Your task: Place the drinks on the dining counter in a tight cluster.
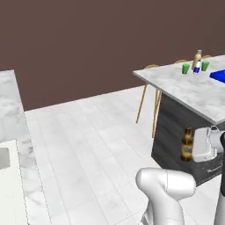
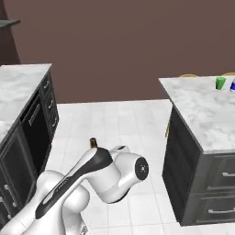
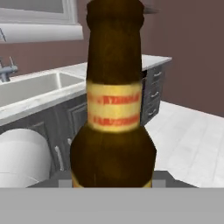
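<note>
A slim brown beer bottle [image 1: 187,144] with a yellow and red label hangs upright in the air beside the dark side of the dining counter [image 1: 189,90]. My gripper [image 1: 194,148] is shut on it from the right. In the hand view the beer bottle [image 3: 114,109] stands close up between the jaws. Its cap [image 2: 93,142] peeks up behind my arm in the right base view. On the far end of the counter, a tall yellow juice bottle [image 1: 198,58] and a small blue-labelled water bottle [image 1: 197,67] stand touching or nearly so.
Two green cups [image 1: 186,68] [image 1: 205,65] flank the bottles, and a flat blue thing [image 1: 219,75] lies to the right. Tan stool legs [image 1: 147,94] stand at the counter's far end. A marble wall counter [image 2: 20,85] over dark drawers runs along the left, with a sink [image 3: 30,87].
</note>
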